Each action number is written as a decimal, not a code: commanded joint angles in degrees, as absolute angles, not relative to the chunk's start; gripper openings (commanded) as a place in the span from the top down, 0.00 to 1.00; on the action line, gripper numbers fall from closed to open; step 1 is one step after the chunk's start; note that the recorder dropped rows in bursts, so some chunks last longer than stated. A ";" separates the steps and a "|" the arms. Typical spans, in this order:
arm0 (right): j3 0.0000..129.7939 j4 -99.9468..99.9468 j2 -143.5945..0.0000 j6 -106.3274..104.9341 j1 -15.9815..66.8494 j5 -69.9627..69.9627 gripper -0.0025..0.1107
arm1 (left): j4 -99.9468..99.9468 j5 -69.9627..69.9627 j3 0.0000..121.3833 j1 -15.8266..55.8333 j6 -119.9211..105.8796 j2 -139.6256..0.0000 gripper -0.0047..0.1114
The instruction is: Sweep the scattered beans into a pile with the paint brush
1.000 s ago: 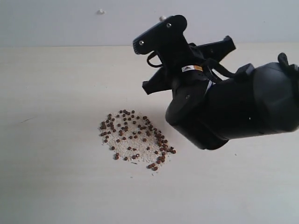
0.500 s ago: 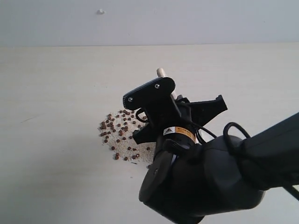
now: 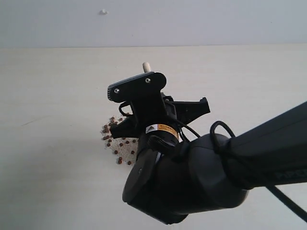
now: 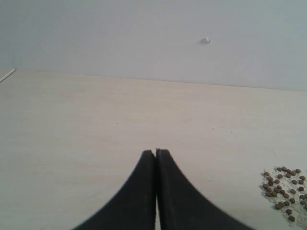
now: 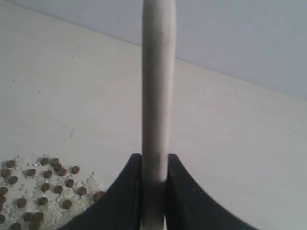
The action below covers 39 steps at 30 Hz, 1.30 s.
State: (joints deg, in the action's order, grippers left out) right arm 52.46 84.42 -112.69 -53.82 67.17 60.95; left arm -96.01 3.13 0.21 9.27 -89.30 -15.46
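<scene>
In the right wrist view my right gripper [image 5: 154, 158] is shut on the pale wooden handle of the paint brush [image 5: 158, 86], which stands straight up between the jaws. Ferrule and bristles are hidden. In the exterior view only the handle's tip [image 3: 146, 66] pokes out above the black right wrist [image 3: 144, 108]. The beans [image 3: 114, 140] lie in a loose patch on pale crumbs, mostly covered by the arm; the right wrist view has beans [image 5: 43, 184] beside the jaws. My left gripper [image 4: 156, 152] is shut and empty.
The pale wooden table [image 3: 48, 86] runs back to a grey wall with a small white mark [image 3: 102, 11]. The bulky right arm [image 3: 216, 182] fills the lower right of the exterior view. The left arm does not show there.
The right arm with the brush has moved left and down over the bean patch, now covering most of it. The handle tip has shifted left.
</scene>
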 commanded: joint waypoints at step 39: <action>67.08 99.95 -122.59 -63.92 73.96 69.96 0.98 | -96.28 3.36 0.00 9.63 -89.24 -15.32 0.96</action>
State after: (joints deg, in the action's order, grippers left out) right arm 67.21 99.84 -122.05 -68.11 73.90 69.77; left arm -96.01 3.13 0.21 9.27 -89.30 -15.46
